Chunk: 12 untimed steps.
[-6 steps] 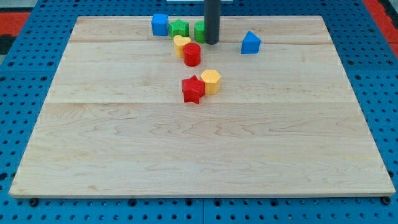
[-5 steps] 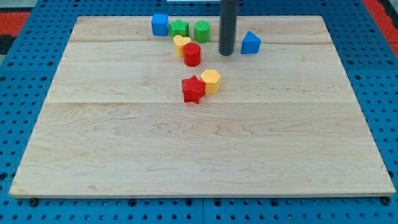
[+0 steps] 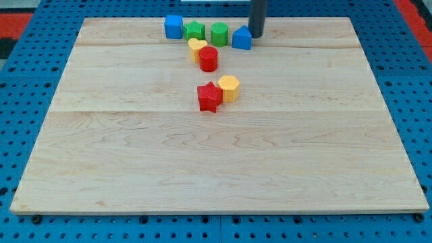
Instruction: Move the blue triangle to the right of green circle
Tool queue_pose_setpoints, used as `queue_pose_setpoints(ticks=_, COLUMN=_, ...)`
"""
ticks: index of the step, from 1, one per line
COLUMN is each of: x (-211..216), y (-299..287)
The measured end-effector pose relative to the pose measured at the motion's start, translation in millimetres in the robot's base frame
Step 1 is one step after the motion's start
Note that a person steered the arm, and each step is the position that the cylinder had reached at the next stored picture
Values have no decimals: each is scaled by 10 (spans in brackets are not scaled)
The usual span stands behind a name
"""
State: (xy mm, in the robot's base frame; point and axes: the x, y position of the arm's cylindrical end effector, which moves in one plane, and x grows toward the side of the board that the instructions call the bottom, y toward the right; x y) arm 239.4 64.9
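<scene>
The blue triangle (image 3: pixel 241 38) sits near the board's top edge, just to the right of the green circle (image 3: pixel 219 33), close to it or touching it. My tip (image 3: pixel 257 36) is right against the triangle's right side. The rod rises out of the view's top.
A green star (image 3: pixel 195 30) and a blue cube (image 3: pixel 173 26) stand in a row left of the green circle. A yellow heart (image 3: pixel 196 46) and a red cylinder (image 3: pixel 208 59) lie just below. A red star (image 3: pixel 210 97) and a yellow hexagon (image 3: pixel 229 88) sit mid-board.
My tip swung from beside the green circle round to the triangle's right side. The blue triangle slid left and up, ending next to the green circle.
</scene>
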Motion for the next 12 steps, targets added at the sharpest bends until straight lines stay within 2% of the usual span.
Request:
queue_pose_setpoints(ticks=1, x=20, y=454)
queue_pose_setpoints(ticks=3, x=124, y=504)
queue_pose_setpoints(ticks=7, x=1110, y=-467)
queue_pose_setpoints(ticks=8, x=1314, y=-483)
queue_pose_setpoints(ticks=10, x=1594, y=-558)
queue_pose_setpoints(ticks=12, x=1588, y=-548)
